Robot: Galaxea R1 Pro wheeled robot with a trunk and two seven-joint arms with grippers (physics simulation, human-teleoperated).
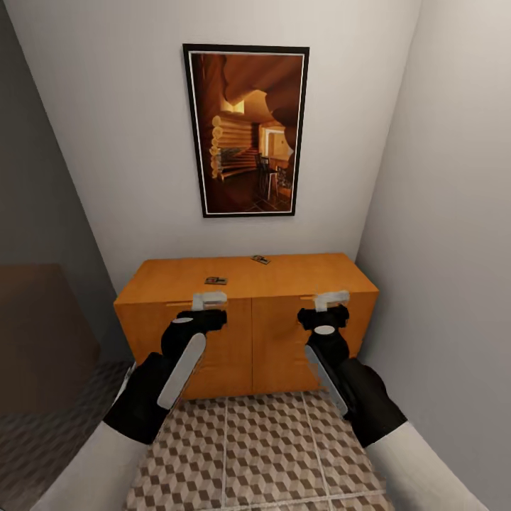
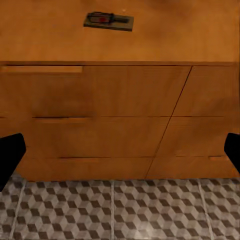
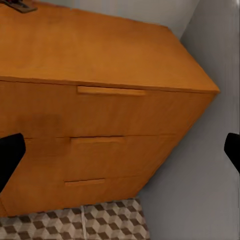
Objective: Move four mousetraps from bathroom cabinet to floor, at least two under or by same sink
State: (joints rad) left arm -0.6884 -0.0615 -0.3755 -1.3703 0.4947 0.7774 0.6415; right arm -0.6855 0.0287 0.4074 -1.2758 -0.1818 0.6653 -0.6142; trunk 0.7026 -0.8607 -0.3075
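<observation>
i see the low orange-brown wooden cabinet [image 1: 245,333] in front of me, in a corner between pale walls, with a framed picture of a log house [image 1: 246,130] above it. on its top lie two small flat mousetraps: one [image 1: 216,281] near the front edge, above my left hand [image 1: 209,300], and one [image 1: 260,260] further back toward the wall. my left hand and my right hand [image 1: 331,300] hover in front of the drawer fronts, both with fingers spread wide, touching nothing. below is the bathroom floor with cube-pattern tiles [image 1: 262,454]. in the left wrist view the near mousetrap [image 2: 108,21] lies flat on the top.
</observation>
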